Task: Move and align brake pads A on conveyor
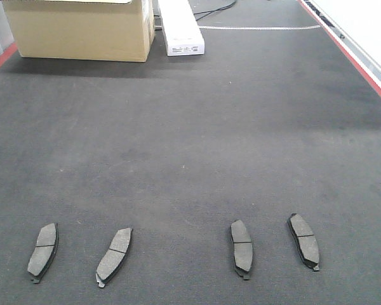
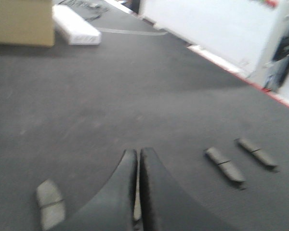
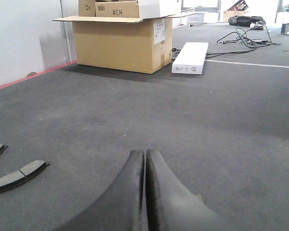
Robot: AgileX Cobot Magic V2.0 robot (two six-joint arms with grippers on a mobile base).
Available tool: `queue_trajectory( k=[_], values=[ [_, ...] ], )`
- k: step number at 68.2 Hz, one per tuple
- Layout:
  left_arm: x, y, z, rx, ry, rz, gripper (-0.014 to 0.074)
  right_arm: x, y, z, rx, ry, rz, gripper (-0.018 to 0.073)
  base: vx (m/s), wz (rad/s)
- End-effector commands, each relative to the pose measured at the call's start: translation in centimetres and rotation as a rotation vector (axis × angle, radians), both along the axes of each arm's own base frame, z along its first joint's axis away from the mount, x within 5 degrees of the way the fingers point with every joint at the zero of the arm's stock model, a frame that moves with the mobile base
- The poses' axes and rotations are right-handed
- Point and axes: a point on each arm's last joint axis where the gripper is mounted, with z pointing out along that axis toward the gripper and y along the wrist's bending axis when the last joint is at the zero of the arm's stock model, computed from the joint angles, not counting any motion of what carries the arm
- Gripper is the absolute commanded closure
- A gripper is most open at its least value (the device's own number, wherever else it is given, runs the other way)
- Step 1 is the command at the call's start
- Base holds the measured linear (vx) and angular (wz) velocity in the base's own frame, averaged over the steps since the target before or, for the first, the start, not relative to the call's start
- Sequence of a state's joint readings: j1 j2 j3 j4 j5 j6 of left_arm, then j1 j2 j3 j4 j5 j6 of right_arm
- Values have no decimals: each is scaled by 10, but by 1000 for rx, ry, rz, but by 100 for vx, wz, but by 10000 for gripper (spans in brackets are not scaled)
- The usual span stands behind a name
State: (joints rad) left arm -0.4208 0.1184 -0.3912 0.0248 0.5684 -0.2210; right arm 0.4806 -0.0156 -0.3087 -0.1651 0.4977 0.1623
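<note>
My left gripper (image 2: 137,159) has its fingers pressed together, holding nothing, and my right gripper (image 3: 145,159) is the same, both hovering over the conveyor (image 1: 197,127). The four brake pads A (image 1: 43,251) (image 1: 114,256) (image 1: 242,248) (image 1: 304,241) lie in a loose row, each angled differently.

Four flat, dark grey brake pads lie in a loose row across the near edge of a dark, textured conveyor belt (image 1: 190,127) with red side rails. From left: first pad (image 1: 43,251), second pad (image 1: 114,256), third pad (image 1: 242,248), fourth pad (image 1: 304,241). Each has a groove across its middle. The left two tilt right; the right two tilt left. A wider gap separates the pairs.
</note>
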Motion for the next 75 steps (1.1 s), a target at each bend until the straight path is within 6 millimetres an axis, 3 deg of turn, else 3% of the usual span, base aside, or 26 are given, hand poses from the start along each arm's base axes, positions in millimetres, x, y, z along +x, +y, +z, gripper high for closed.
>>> queue_trajectory(
  k=[1,11,27,75],
  values=[
    [11,-1,-10,7,-93,71,603,-2,0,14,24,-95,8,571,0,0],
    [26,6,-52,19,-145,250,603,-2,0,14,23,-96,7,571,0,0],
    [24,14,-89,87,-240,374,602,-2,0,14,23,-96,7,571,0,0],
    [19,17,-91,81,-234,415,602,-2,0,14,23,-96,7,571,0,0]
  ],
)
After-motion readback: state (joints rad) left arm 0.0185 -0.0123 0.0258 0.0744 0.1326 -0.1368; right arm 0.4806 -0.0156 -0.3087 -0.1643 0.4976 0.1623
